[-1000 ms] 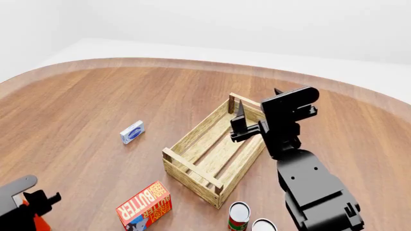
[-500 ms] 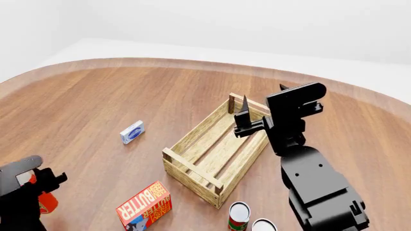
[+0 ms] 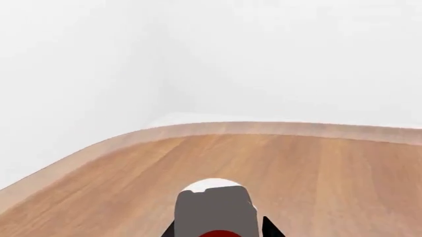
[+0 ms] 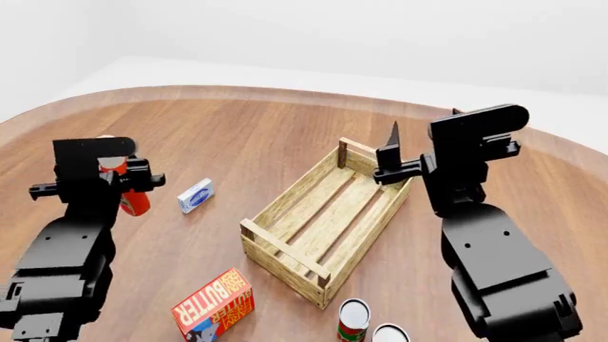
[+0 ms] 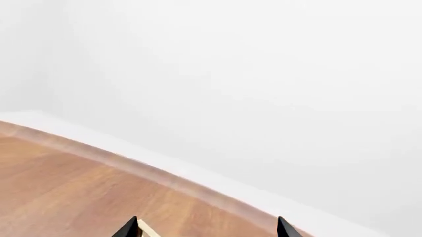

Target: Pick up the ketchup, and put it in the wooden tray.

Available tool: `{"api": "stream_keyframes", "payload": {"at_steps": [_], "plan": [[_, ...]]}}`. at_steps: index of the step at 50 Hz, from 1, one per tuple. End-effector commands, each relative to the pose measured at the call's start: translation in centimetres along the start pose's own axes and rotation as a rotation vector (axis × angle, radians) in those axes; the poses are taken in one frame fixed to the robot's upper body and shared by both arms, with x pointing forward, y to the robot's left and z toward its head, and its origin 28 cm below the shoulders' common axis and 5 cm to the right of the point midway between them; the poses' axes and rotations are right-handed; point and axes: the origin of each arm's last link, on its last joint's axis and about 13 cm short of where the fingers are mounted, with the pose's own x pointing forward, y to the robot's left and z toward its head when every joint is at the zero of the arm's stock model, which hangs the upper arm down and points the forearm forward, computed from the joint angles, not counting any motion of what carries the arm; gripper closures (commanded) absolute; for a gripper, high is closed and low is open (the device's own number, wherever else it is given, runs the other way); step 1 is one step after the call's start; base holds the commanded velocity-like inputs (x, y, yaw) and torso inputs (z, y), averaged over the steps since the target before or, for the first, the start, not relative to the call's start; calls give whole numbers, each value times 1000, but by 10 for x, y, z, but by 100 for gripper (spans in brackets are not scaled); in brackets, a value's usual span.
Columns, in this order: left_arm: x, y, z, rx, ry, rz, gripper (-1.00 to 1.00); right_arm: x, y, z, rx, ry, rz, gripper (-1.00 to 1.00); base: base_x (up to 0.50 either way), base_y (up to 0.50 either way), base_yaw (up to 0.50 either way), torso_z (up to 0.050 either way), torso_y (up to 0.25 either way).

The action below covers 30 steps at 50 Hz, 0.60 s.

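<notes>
Round wooden table (image 4: pixel 238 135) seen from the head camera, pale wall behind. At about 9 o'clock in the head view, left gripper (image 4: pixel 122 187) raised off the table, closed around the ketchup (image 4: pixel 131 196), an orange-red bottle with a white cap, held roughly upright and partly hidden behind the black wrist. In the left wrist view, only the bottle's grey-white cap end (image 3: pixel 215 207) and a sliver of red at the lower edge, flanked by dark fingertips (image 3: pixel 269 228) pressed close to either side. Just to the 3 o'clock side of the bottle, lying flat on the table and apart from it, a small blue-and-white box (image 4: pixel 196 195). At the centre, resting on the table and turned diagonally, the wooden tray (image 4: pixel 285 251), a light slatted crate with darker corner posts, nothing inside it. At about 2 o'clock from centre, right gripper (image 4: pixel 391 146) lifted over the tray's far corner, one pointed black finger sticking upward. In the right wrist view, two dark fingertips (image 5: pixel 129 229) set wide apart at the lower edge, a scrap of light wood between them, nothing gripped. At 7 o'clock from the tray, near its near corner, a red-and-yellow butter box (image 4: pixel 213 305). At 6 o'clock, cut by the picture's edge, a red-labelled tin can (image 4: pixel 354 320) with a second can (image 4: pixel 389 333) touching or just beside it.
</notes>
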Motion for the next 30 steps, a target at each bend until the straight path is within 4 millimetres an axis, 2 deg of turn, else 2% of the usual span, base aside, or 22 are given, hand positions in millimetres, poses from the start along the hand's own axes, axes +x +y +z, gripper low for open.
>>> {"api": "stream_keyframes", "payload": {"at_steps": [1, 18, 30], "plan": [[31, -35, 36, 9, -43, -153, 100, -6, -14, 4, -10, 7, -63, -100, 0, 0, 0, 0, 0], [60, -104, 69, -42, -60, -355, 100, -24, -27, -1, -8, 30, -128, -100, 0, 0, 0, 0, 1], [54, -144, 80, -62, -43, -463, 100, -34, -36, -8, 11, 48, -161, -100, 0, 0, 0, 0, 0]]}}
